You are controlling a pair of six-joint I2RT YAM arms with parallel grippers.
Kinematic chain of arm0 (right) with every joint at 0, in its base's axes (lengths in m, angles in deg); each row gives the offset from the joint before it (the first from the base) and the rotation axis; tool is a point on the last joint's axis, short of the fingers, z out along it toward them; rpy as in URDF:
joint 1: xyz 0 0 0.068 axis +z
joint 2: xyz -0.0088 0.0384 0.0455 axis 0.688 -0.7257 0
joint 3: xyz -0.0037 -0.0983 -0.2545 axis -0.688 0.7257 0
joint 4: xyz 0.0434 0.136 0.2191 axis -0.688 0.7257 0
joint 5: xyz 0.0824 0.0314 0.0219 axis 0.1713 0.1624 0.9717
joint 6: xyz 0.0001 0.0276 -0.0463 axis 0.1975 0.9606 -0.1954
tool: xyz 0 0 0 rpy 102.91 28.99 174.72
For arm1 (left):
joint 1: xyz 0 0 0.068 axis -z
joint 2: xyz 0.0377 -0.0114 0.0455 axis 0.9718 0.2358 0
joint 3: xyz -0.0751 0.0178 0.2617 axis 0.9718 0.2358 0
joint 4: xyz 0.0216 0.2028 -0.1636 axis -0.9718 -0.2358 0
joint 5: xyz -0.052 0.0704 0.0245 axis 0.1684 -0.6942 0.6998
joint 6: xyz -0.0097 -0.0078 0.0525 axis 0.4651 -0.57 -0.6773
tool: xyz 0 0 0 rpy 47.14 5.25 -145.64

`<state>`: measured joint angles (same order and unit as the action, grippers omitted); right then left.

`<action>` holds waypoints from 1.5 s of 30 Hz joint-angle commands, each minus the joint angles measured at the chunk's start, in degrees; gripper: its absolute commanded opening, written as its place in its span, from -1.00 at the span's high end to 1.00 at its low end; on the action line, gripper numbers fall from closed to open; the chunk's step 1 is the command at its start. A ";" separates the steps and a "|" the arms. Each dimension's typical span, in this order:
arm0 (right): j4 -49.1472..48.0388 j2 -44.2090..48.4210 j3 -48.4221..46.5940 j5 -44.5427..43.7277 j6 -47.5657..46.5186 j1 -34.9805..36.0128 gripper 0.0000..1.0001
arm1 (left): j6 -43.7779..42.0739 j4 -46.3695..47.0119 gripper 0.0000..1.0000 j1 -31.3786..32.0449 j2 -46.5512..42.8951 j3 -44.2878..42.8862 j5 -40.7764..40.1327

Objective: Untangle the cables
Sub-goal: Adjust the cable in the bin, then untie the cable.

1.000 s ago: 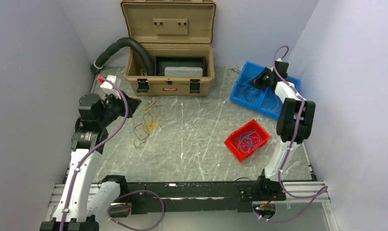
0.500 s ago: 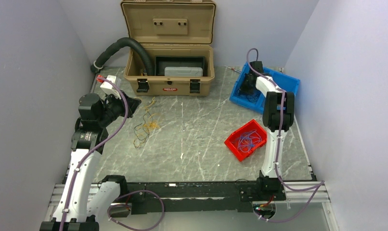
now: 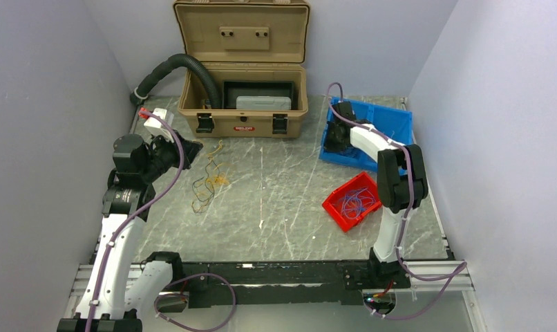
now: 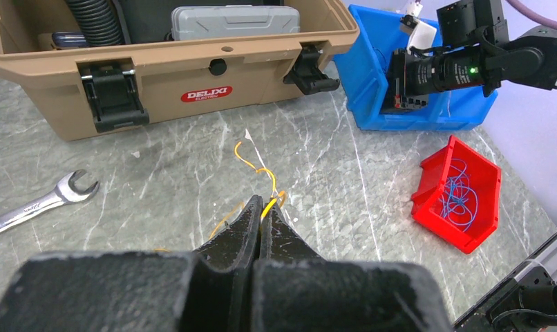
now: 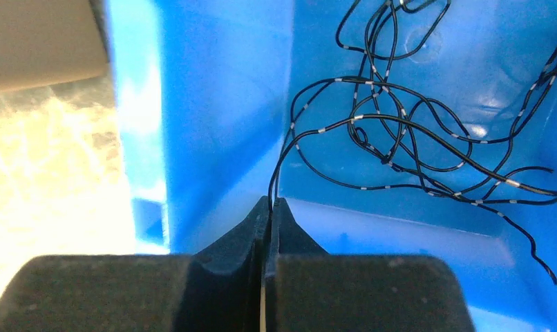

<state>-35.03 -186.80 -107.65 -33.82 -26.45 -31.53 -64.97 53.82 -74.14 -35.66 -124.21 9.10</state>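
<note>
Thin yellow-orange cables (image 3: 208, 181) lie in a loose tangle on the marble table, left of centre. My left gripper (image 3: 190, 148) hangs over their far end, shut on one yellow strand (image 4: 265, 176) that rises from the table into the left gripper (image 4: 262, 201). Blue cables (image 3: 356, 202) fill the red bin (image 3: 334, 207). Black cables (image 5: 400, 131) with white marks lie inside the blue bin (image 3: 386, 119). At that bin's left wall, the right gripper (image 3: 333, 138) is shut on one black strand (image 5: 279, 159), which runs up from the right gripper (image 5: 270, 200).
An open tan case (image 3: 241, 119) stands at the back, with a fat black hose (image 3: 172, 64) running into it. A wrench (image 4: 41, 204) lies on the table left of the yellow strands. The red bin (image 4: 428, 207) sits just in front of the blue one.
The right arm has swung left across the blue bin to its left wall, and the bin has shifted and turned slightly left. The left arm has held still.
</note>
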 commanded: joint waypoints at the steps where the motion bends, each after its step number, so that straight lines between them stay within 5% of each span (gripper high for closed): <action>1: 0.77 2.30 -4.38 -4.29 -0.05 -0.34 0.91 | -0.62 1.32 1.00 -0.02 0.00 -1.20 1.34; 4: 5.02 0.52 -10.03 -6.71 -1.64 -0.82 0.65 | -0.73 1.38 1.00 0.00 -0.03 -1.13 1.18; 6: 6.89 0.11 -13.07 -7.61 -2.33 -1.37 0.10 | -0.89 1.27 1.00 0.19 -0.07 -1.12 0.65; 8: 7.93 0.72 -14.86 -8.31 -2.75 -1.42 -0.16 | -1.47 0.81 1.00 0.73 -0.06 -1.35 -0.48; 22: -0.31 26.17 -1.19 -4.27 -8.11 1.43 -0.37 | -0.39 -1.56 1.00 8.03 3.32 -4.94 -2.13; 31: -17.82 43.31 20.09 6.07 -7.99 3.39 -0.48 | 5.14 2.03 1.00 23.17 7.87 -8.09 -7.98; 36: -19.84 46.62 24.37 7.07 -8.13 3.47 -0.47 | 2.18 -1.57 1.00 33.64 15.98 -20.49 -9.47; 40: -20.52 48.27 25.22 9.13 -8.47 3.47 -0.47 | 3.59 -2.46 1.00 34.12 16.84 -26.90 -5.39; 45: -26.36 50.69 28.56 22.44 -9.17 3.61 -0.47 | 5.42 -4.74 1.00 30.34 15.11 -25.53 -4.02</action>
<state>-52.78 -139.24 -81.16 -22.42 -34.27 -28.01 -60.92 50.30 -41.34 -18.63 -149.21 2.65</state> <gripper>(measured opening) 0.737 0.012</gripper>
